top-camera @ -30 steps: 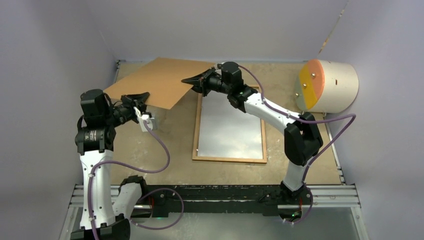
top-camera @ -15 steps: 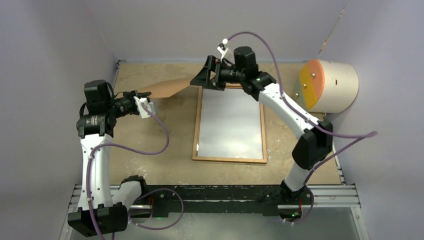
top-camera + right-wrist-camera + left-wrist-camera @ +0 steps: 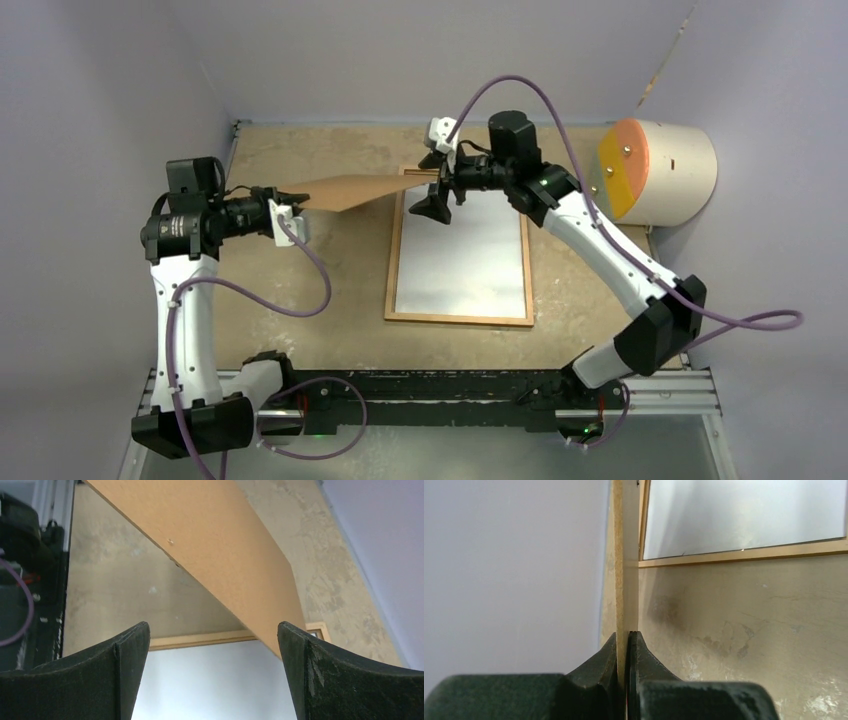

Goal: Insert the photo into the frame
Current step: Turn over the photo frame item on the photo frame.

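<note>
The orange-brown wooden frame (image 3: 460, 319) lies flat mid-table, filled by a pale whitish sheet (image 3: 462, 255); I cannot tell whether that sheet is the photo's white back. My left gripper (image 3: 278, 196) is shut on the left end of the plain brown backing board (image 3: 360, 187). The board hangs tilted almost edge-on, its far end over the frame's top-left corner. In the left wrist view my left gripper (image 3: 626, 635) pinches the board's edge (image 3: 620, 555). My right gripper (image 3: 436, 190) hovers open over the frame's top end. In the right wrist view my right gripper (image 3: 212, 628) holds nothing, with the board (image 3: 200, 545) just beyond.
A cream cylinder with an orange face (image 3: 655, 170) lies at the back right. Grey walls close in the left, back and right sides. A black rail (image 3: 430, 385) runs along the near edge, and purple cables loop beside both arms.
My right gripper opened, let go of the board's right corner and swung over the frame's top. My left gripper kept hold of the board.
</note>
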